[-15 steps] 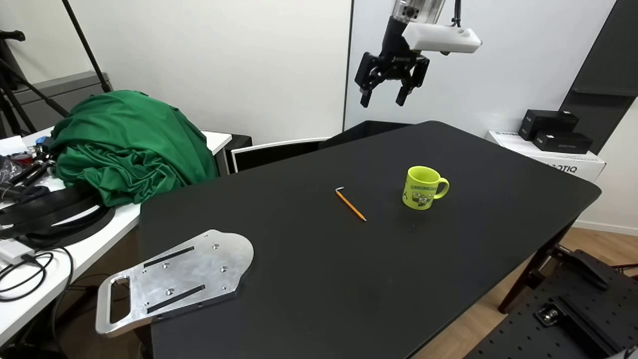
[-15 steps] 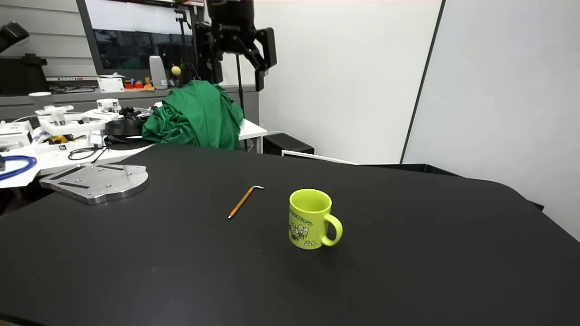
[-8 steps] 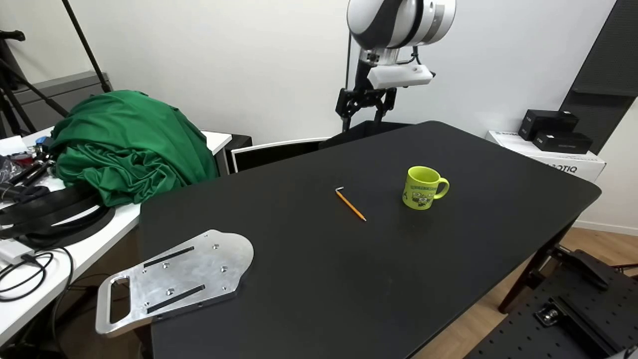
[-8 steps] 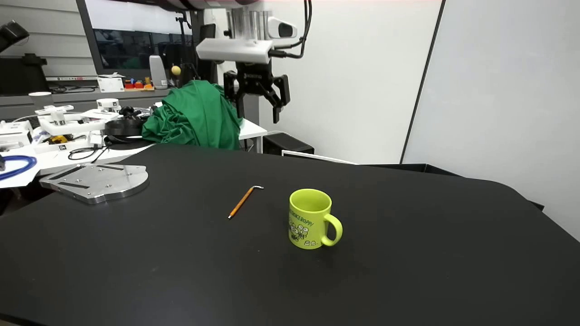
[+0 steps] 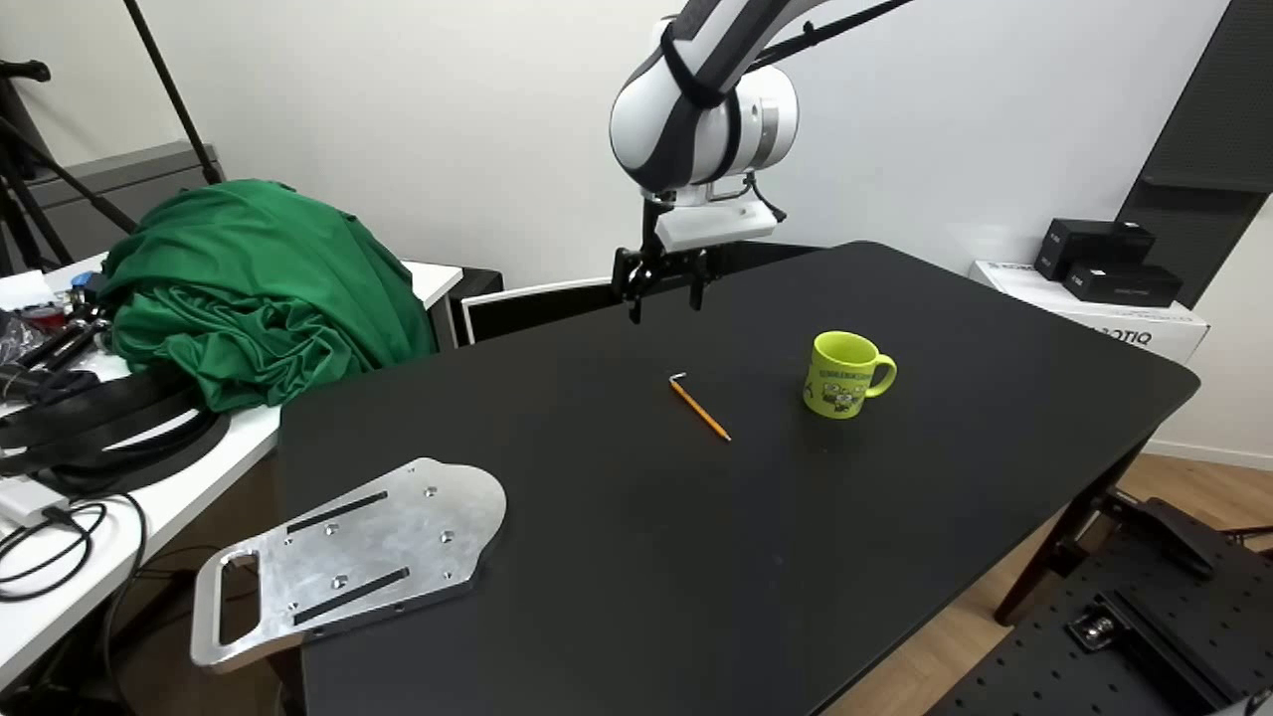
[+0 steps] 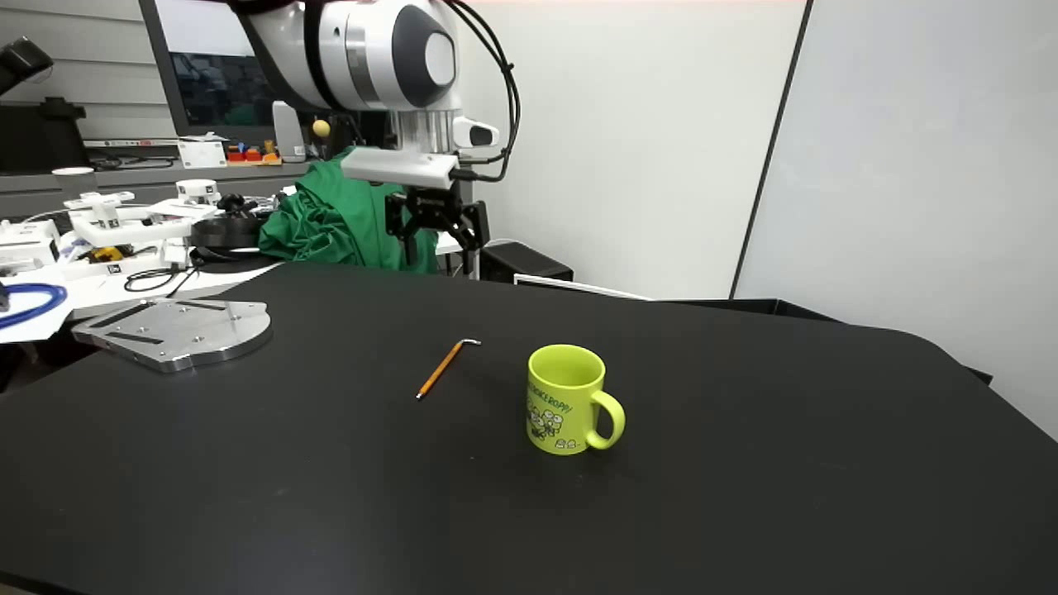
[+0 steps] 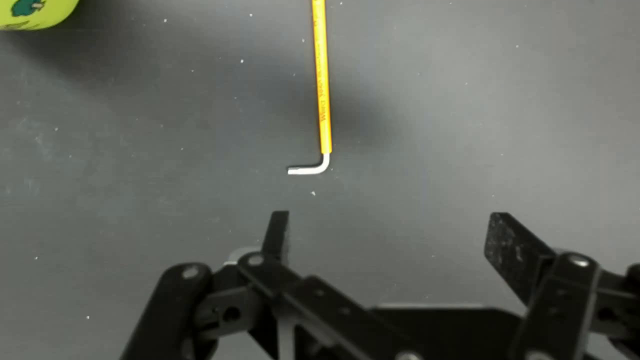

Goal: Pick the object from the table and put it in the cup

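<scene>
The object is a thin orange stick with a bent metal tip (image 5: 700,408), lying flat on the black table (image 5: 696,587). It also shows in an exterior view (image 6: 440,370) and in the wrist view (image 7: 322,80), where its far end is cut off. The lime-green cup (image 5: 833,386) stands upright beside the stick, its handle turned away from it; it also shows in an exterior view (image 6: 558,413) and at the wrist view's top-left corner (image 7: 35,14). My gripper (image 7: 390,213) is open and empty, above the table, near the stick's bent end. It shows in both exterior views (image 5: 665,310) (image 6: 439,263).
A flat silver metal plate (image 5: 388,547) lies at the table's edge, partly overhanging. A green cloth (image 5: 259,298) is heaped on a white side desk. Black boxes (image 5: 1124,282) stand on a white box beyond the table. A white wall is behind the arm.
My gripper has come down toward the table and, in an exterior view, moved left, closer to the stick. More of the arm now shows. The stick and the cup have not moved.
</scene>
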Robot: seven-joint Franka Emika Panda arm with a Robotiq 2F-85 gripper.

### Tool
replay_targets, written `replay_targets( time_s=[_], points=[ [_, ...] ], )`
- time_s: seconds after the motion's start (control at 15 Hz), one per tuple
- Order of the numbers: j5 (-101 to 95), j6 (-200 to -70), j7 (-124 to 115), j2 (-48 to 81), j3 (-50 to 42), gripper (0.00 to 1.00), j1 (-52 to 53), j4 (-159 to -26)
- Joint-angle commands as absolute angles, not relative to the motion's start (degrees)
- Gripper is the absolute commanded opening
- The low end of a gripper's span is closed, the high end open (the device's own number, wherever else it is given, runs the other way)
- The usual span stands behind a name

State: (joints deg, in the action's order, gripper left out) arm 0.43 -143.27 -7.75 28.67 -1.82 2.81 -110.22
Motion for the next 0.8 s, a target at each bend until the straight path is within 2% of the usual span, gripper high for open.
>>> replay_targets(
  time_s=[0.0,0.33,0.73],
  points=[
    [0.9,-141.8,-17.2,33.2,-3.5,1.00,5.1,-105.9],
    [3.5,-136.2,-25.8,36.3,-4.9,1.00,5.7,-103.3],
    [3.4,-133.1,-23.6,36.2,-4.8,1.00,4.6,-104.6]
  ],
)
